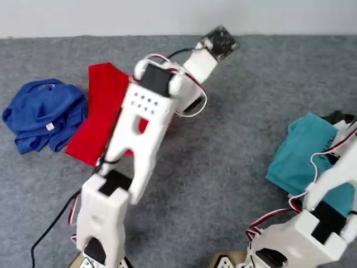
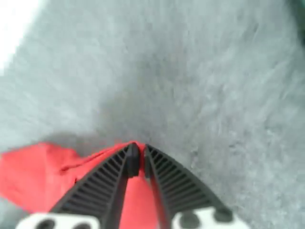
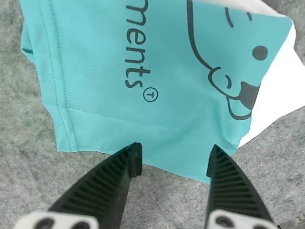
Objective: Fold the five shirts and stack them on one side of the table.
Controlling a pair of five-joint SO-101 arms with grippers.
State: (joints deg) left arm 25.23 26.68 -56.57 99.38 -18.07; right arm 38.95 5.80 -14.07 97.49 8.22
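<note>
Fingers (image 2: 109,181) of your left gripper (image 2: 138,158) pinch the red shirt (image 2: 33,176), its fold apparently unfinished; the right gripper (image 3: 174,155) hangs open over the folded teal shirt (image 3: 143,71). The blue shirt (image 1: 42,111) lies crumpled beside the red one.

the teal shirt (image 3: 143,71) carries the one piece of lettering large enough to make out: a row of dark lower-case letters (image 3: 136,62) printed across its cloth, cut off at the edge of the right wrist view so that just the tail of a word shows. a small circled letter mark (image 3: 150,95) stands just after the last letter. beside the lettering is a dark line drawing (image 3: 228,71) with a dot and curved strokes. in the high view the blue shirt (image 1: 42,111) has a small white label (image 1: 50,127), too small to read.
</note>
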